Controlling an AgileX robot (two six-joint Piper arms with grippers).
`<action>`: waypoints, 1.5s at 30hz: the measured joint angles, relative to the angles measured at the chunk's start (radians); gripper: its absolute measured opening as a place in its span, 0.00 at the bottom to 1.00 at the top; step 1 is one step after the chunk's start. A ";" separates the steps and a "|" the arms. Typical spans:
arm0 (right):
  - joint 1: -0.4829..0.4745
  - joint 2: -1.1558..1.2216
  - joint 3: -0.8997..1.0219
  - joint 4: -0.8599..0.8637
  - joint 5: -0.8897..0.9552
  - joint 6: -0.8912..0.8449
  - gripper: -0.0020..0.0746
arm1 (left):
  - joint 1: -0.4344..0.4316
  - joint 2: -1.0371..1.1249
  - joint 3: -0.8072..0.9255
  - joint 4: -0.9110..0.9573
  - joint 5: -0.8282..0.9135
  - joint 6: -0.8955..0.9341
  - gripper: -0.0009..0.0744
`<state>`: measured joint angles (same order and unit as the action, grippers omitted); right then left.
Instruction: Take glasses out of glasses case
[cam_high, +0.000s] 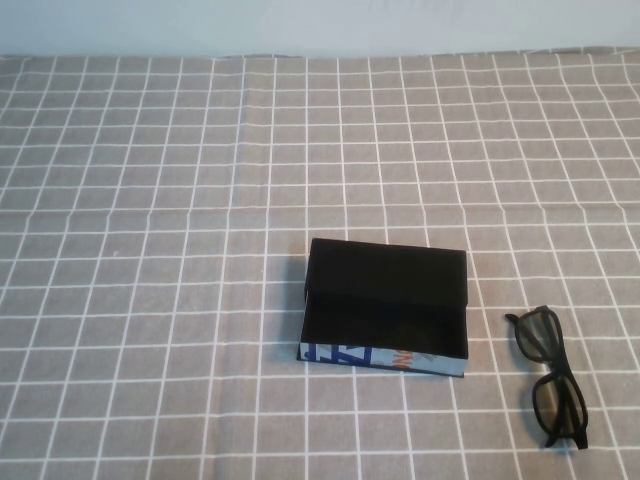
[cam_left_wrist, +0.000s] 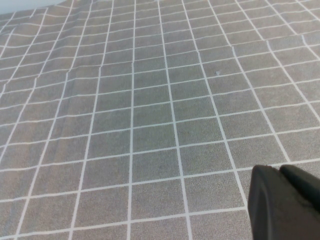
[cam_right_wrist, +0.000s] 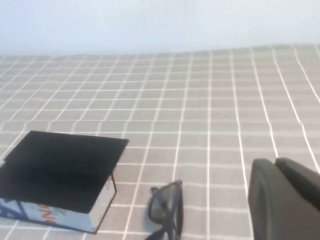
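The glasses case stands open in the middle of the table, flap lid raised at the back, black inside, with its light blue printed front side facing me. It looks empty. The black glasses lie folded on the cloth to the right of the case, apart from it. Both show in the right wrist view: the case and the glasses. My right gripper is shut and empty, above the cloth to the right of the glasses. My left gripper is shut and empty over bare cloth. Neither arm shows in the high view.
A grey cloth with a white grid covers the whole table. A pale wall runs along the far edge.
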<state>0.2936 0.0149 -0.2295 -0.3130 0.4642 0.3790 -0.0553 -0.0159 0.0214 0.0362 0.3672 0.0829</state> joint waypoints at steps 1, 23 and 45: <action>-0.022 -0.013 0.019 0.024 0.000 0.000 0.01 | 0.000 0.000 0.000 0.000 0.000 0.000 0.01; -0.306 -0.028 0.256 0.414 -0.257 -0.379 0.00 | 0.000 0.000 0.000 0.000 0.000 0.000 0.01; -0.190 -0.028 0.258 0.421 -0.158 -0.386 0.00 | 0.000 0.000 0.000 0.000 0.000 0.000 0.01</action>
<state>0.1035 -0.0134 0.0284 0.1077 0.3058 -0.0068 -0.0553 -0.0159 0.0214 0.0362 0.3672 0.0829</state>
